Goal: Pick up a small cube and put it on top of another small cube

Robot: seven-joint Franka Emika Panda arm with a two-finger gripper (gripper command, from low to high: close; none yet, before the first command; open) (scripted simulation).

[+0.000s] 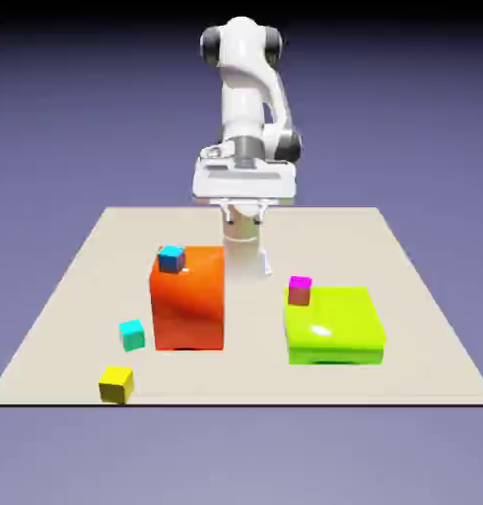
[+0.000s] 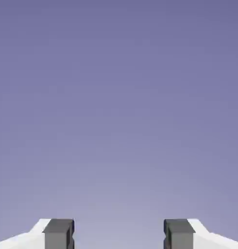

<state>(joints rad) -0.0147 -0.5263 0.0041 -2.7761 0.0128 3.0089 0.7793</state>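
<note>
From the outside view, the yellow cube [image 1: 115, 383] sits near the front edge of the table [image 1: 423, 296], toward that view's left. The teal cube [image 1: 132, 334] is just behind it, close to the big orange block [image 1: 188, 298]. A blue cube [image 1: 171, 259] sits on top of the orange block, and a pink cube [image 1: 300, 289] sits on the green block [image 1: 335, 325]. The arm is up high at the back, well apart from both little cubes. It could grab the wrong cube, because there are four little ones. It could also bump the orange block when it sets the yellow cube on the teal one.

From the hand view, the gripper [image 2: 119, 236] is open with nothing between its tips. Only the plain backdrop shows, so no cube is seen here. If it goes down off-center, it could push the yellow cube off the table.
</note>
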